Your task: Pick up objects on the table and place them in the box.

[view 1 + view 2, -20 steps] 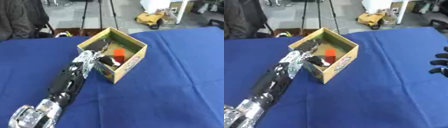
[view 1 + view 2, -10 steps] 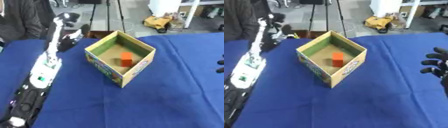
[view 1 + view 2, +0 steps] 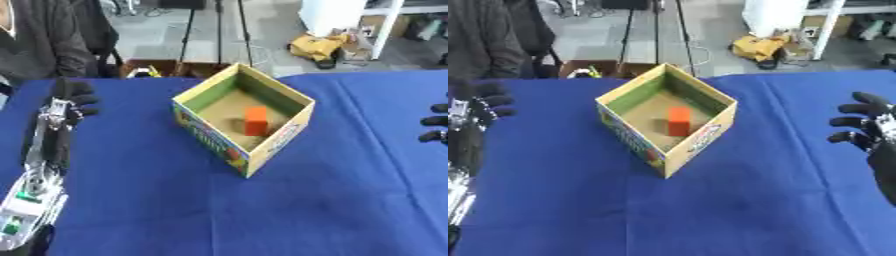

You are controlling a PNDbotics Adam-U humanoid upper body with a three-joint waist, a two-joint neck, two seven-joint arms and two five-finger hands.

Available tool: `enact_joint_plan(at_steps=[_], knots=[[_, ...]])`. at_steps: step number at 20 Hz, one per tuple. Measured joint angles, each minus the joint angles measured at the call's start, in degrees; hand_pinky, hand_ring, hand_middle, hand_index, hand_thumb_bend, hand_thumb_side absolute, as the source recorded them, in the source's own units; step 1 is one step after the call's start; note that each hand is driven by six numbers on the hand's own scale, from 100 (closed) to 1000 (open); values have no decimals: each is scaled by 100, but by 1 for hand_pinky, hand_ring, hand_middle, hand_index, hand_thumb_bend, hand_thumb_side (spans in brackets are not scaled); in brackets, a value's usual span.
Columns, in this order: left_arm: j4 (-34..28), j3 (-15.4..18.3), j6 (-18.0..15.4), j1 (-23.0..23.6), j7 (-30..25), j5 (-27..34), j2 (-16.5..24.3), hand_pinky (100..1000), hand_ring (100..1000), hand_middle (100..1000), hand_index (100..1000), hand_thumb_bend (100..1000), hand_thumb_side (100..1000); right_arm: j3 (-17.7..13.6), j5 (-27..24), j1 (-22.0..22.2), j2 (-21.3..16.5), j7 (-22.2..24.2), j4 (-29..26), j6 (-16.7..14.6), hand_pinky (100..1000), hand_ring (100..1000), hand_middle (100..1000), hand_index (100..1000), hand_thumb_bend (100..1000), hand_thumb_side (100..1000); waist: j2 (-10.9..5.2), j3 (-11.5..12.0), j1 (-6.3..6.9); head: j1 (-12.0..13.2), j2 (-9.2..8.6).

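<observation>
One block: orange block (image 3: 679, 121), upright on the floor of the box (image 3: 700, 138), between both sets of fingers and touching neither.
Box: open-topped cardboard, corner-on, mid worktop (image 3: 745, 200), blue cloth beneath.
Left hand (image 3: 70, 100): raised at far left, well apart from box; fingers mostly open, holding nothing.
Right hand (image 3: 870, 126): at right edge; fingers spread, relaxed, empty.

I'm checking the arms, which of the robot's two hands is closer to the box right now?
The left hand, over the blue cloth well to the left of the cardboard box. The right hand hangs out at the table's right edge, fingers spread, farther from it.
</observation>
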Motion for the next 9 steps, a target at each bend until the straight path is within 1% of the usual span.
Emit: enact_joint_plan(at_steps=[9], knots=[[-11, 83, 40, 145, -59, 69, -173, 663, 682, 642, 736, 766, 856, -1, 0, 1, 0, -2, 0, -2, 537, 654, 662, 830, 100, 571, 0, 17, -7, -17, 0]])
